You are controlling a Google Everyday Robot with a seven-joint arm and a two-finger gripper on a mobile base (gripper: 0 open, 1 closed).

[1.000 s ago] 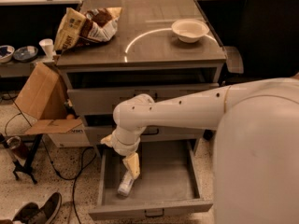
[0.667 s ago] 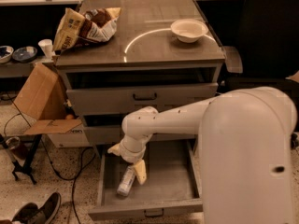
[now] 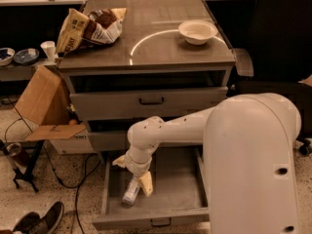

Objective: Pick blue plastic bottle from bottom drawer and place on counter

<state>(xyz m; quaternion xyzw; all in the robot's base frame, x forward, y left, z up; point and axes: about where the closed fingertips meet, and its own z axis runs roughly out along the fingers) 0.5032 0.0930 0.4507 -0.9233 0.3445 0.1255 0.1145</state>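
Your gripper (image 3: 138, 180) is down inside the open bottom drawer (image 3: 180, 186), right at the blue plastic bottle (image 3: 130, 195) lying there. On the counter (image 3: 161, 50) you have a white bowl (image 3: 197, 31) and a snack bag (image 3: 90, 27).

Smooth white rounded shell (image 3: 253, 145), two dark holes (image 3: 281, 170), pale yellow end effector (image 3: 136, 179) in the bottom drawer (image 3: 180, 191).

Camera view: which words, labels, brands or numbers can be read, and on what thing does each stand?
No text can be read here.
On the snack bag, which lies on the counter: dark print, too blurred.
On the cardboard box: small marks, too blurred.
On the blue plastic bottle in the bottom drawer, at the gripper: label too small to read.
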